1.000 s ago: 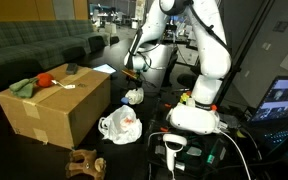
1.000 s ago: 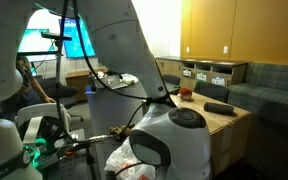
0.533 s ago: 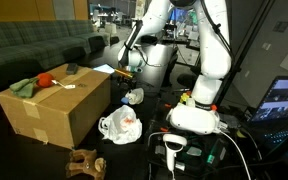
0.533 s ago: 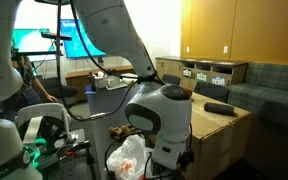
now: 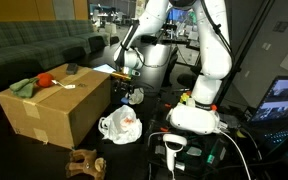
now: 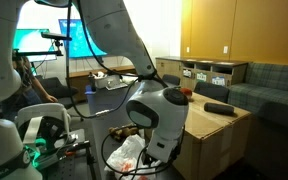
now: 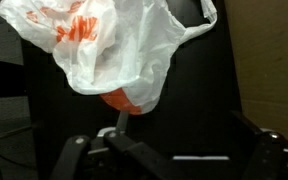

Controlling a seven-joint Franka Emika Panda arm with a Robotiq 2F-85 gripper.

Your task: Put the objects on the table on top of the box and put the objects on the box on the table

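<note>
The white plastic bag (image 7: 114,45) with the orange print is what I am after: it lies slumped on the dark table (image 7: 199,110), just beside the side wall of the cardboard box (image 7: 274,70), with something orange showing through its lower fold. In the wrist view it sits ahead of the gripper (image 7: 169,160), whose fingers are spread wide with nothing between them; no part of the bag is inside the gap yet. In an exterior view the gripper hangs above the table near the box's corner, with the bag (image 5: 121,126) lower and closer to the robot's base. My judgement is that this is the approach for a pick, and the bag then goes up on the box top. To do it well I would bring the fingers over a gathered ridge of film or the knotted handle loop at the top right of the wrist view, not over the flat skin, since thin plastic slips out of a shallow pinch. I would descend straight, close only once film is clearly bunched between both fingers, then lift slowly and watch that the contents come up too. The nearby box wall needs clearance on the way up. On the box top lie a green cloth (image 5: 24,87), a red object (image 5: 46,79) and a dark object (image 5: 71,69), so I would choose bare cardboard for the release.
</note>
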